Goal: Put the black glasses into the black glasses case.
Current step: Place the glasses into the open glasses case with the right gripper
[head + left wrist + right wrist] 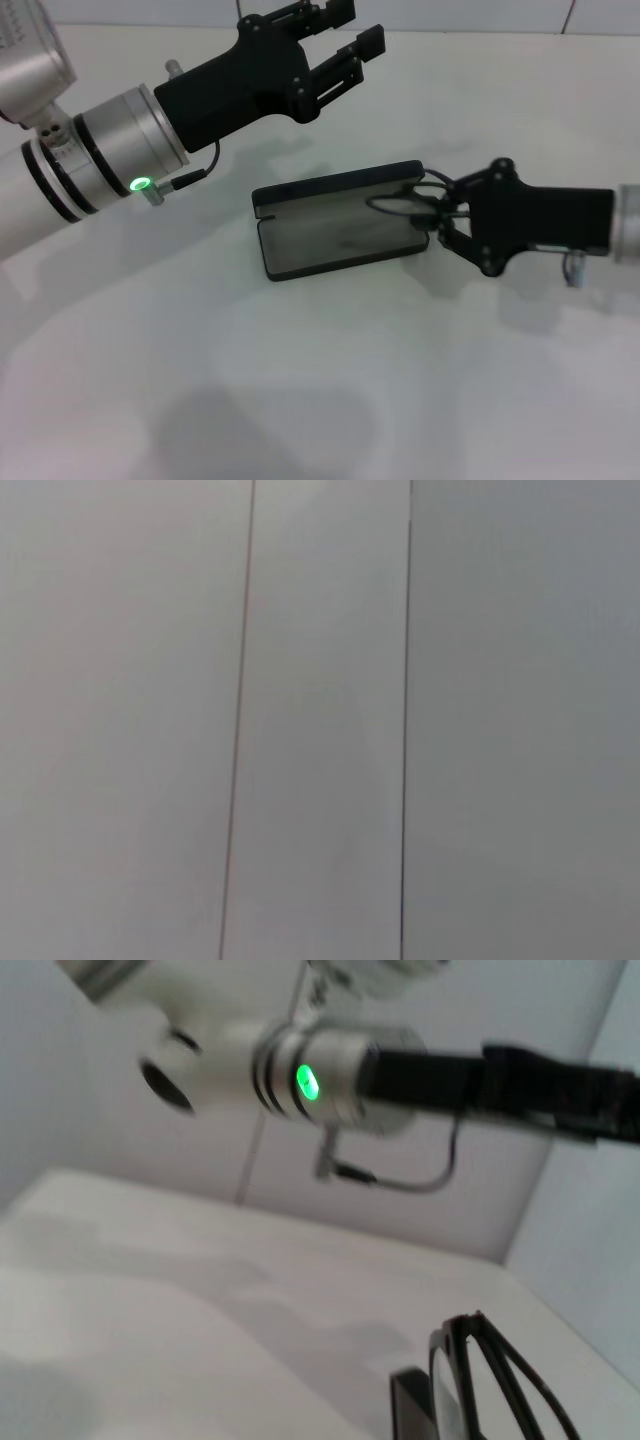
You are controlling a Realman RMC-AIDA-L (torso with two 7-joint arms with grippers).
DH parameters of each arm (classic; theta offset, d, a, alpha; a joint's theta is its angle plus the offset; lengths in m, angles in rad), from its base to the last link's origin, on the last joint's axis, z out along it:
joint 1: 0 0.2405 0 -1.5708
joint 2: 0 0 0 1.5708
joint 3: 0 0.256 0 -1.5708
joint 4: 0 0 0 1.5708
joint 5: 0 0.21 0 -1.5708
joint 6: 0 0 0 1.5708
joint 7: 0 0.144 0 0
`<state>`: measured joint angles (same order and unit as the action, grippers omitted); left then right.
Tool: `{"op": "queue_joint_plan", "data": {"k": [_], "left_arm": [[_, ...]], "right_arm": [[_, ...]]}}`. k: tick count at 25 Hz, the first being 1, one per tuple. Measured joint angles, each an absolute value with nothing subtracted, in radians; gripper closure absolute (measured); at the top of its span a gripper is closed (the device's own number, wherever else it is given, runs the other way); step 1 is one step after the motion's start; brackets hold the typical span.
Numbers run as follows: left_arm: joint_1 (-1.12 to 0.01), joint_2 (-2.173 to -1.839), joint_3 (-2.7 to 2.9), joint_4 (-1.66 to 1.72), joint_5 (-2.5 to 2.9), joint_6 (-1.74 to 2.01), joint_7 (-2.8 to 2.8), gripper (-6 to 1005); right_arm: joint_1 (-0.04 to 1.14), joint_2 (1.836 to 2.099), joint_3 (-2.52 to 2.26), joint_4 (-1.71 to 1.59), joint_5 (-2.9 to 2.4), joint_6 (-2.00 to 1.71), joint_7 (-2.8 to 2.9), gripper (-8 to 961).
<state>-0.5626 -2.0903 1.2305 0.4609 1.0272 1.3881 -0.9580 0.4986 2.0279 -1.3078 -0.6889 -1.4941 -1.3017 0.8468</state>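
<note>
The black glasses case (330, 243) lies open in the middle of the white table, grey lining up, its lid (330, 187) on the far side. My right gripper (441, 216) comes in from the right and is shut on the black glasses (398, 203), holding them over the case's right end. In the right wrist view the glasses (492, 1380) show close up, with a black gripper fingertip beside them. My left gripper (346, 38) is open and empty, raised above the table behind the case.
The white table (300, 380) spreads around the case. A pale panelled wall (320, 720) stands behind it and fills the left wrist view. The left arm (340, 1070), with a green light, hangs above the table's far side.
</note>
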Motion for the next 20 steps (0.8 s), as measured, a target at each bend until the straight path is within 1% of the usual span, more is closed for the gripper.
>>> {"op": "queue_joint_plan", "data": {"k": [13, 20], "left_arm": [[-0.572, -2.089, 1.229, 0.46, 1.025, 1.358, -0.962, 505], [-0.577, -2.089, 1.229, 0.46, 1.025, 1.357, -0.962, 505]], "right_arm": [[0.46, 2.028, -1.863, -0.932, -1.454, -0.695, 0.972, 848], [0.464, 2.028, -2.003, -0.969, -1.449, -0.524, 0.973, 849]]}}
